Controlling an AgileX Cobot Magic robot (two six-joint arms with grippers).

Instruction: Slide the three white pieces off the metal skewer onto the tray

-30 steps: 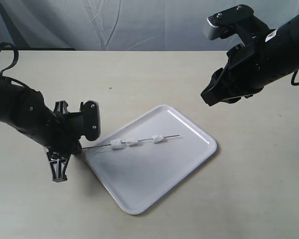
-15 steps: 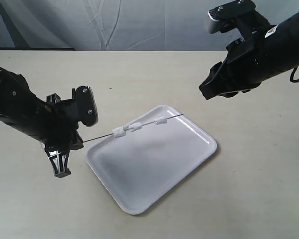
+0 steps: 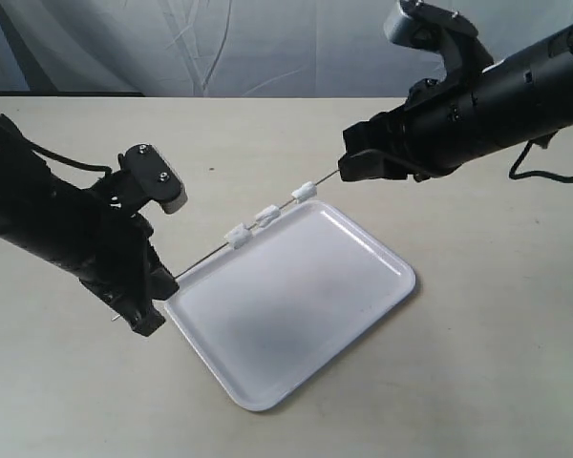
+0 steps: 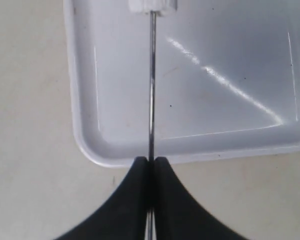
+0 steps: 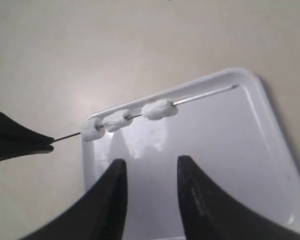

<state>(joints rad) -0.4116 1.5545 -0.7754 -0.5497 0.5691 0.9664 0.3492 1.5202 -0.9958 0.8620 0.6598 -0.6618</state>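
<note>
My left gripper is shut on the near end of the metal skewer. The rod slants up over the tray. The three white pieces are threaded on it above the tray's far-left rim, and they also show in the right wrist view. My right gripper is open and empty, close to the skewer's free tip.
The tray lies at an angle on a bare beige tabletop. A grey curtain hangs behind the table's far edge. Both black arms reach in over the table from either side.
My left gripper has lifted the skewer, so its free end now points up and away over the tray's rim. The right arm has moved left, close to that free end.
</note>
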